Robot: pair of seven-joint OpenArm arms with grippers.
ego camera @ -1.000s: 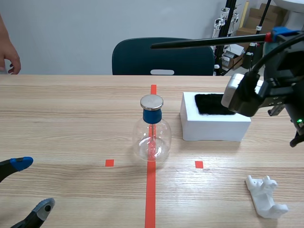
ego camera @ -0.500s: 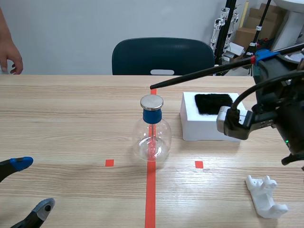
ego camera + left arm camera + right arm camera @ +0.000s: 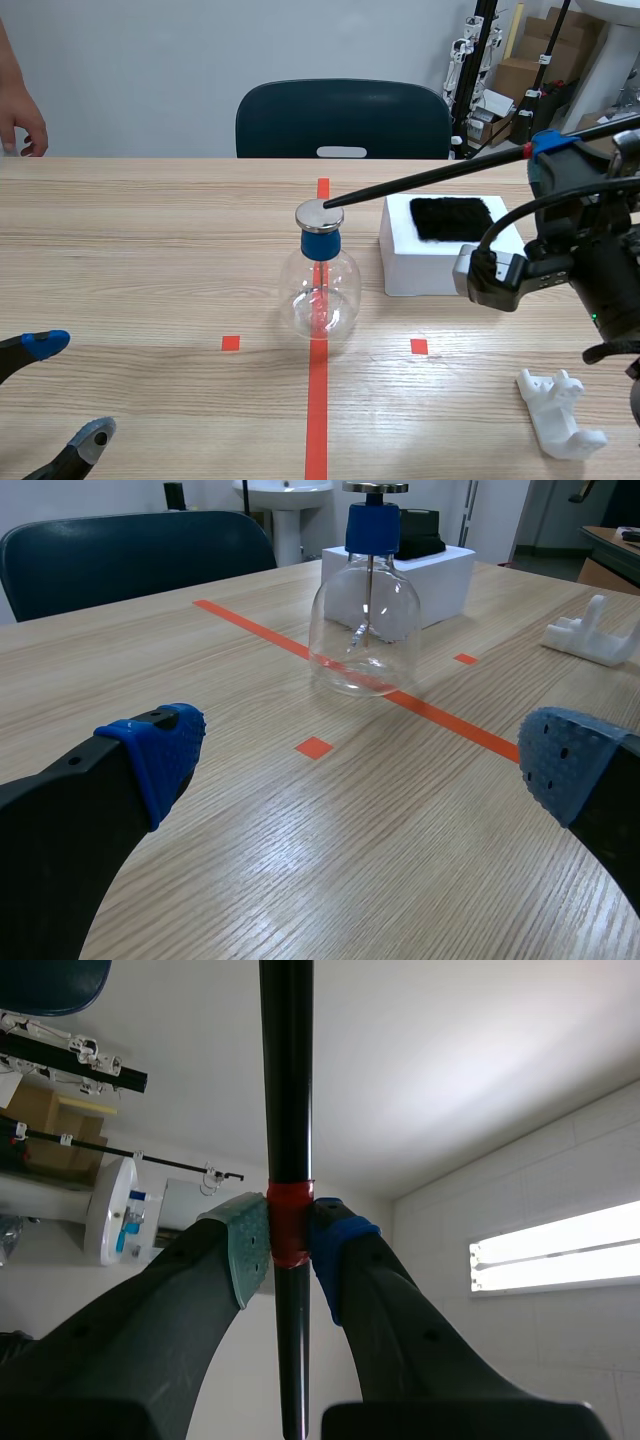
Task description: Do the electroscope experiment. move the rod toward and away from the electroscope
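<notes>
The right gripper [image 3: 290, 1250] is clamped on a long black rod [image 3: 430, 178] at its red-taped band, at the far right. The rod slopes down leftward, its tip at the round metal cap [image 3: 319, 214] of the clear glass flask electroscope [image 3: 320, 285], which stands on the central orange-red tape line [image 3: 317, 400]. The left gripper [image 3: 362, 758] sits near left, fingers spread wide

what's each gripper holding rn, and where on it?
Right gripper is shut on the rod, pinched at its red tape band, partway along. Left gripper is open, holding nothing.
</notes>
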